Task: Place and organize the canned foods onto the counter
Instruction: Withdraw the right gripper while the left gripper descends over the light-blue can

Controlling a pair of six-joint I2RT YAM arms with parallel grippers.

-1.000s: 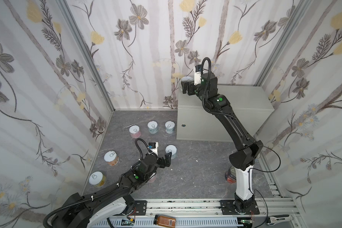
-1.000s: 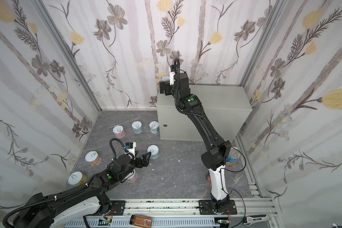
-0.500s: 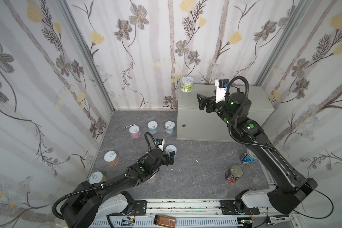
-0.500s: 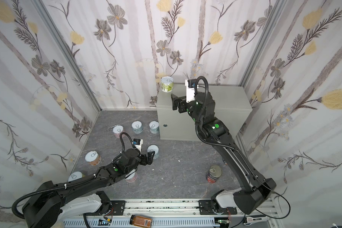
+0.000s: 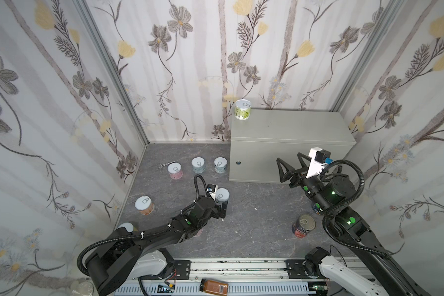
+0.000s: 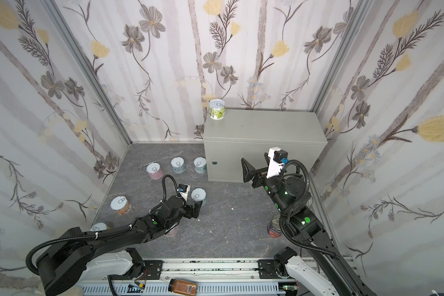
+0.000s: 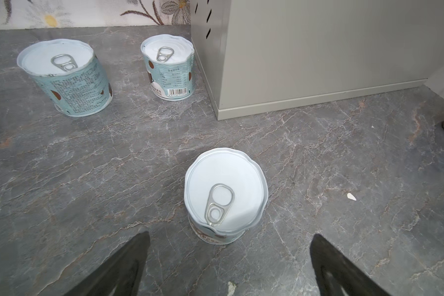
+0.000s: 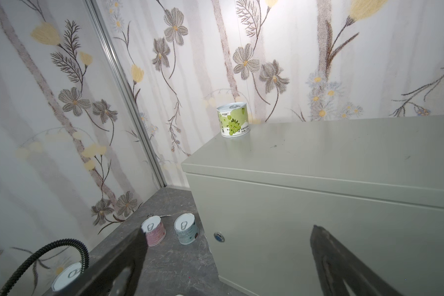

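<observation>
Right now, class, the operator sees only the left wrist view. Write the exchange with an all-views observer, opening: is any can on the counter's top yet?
Observer: Yes, one green-labelled can stands upright at the far left corner of the counter top.
Operator: Where is the right gripper?
Observer: The right gripper hangs open before the counter's front, holding nothing.
Operator: Any cans by that arm?
Observer: A dark tomato-labelled can stands on the floor near it.

My left arm (image 5: 164,230) covers most of one short tin (image 5: 199,232); my right arm (image 5: 330,205) hides nearly all the blue-labelled tin (image 5: 315,209).
</observation>
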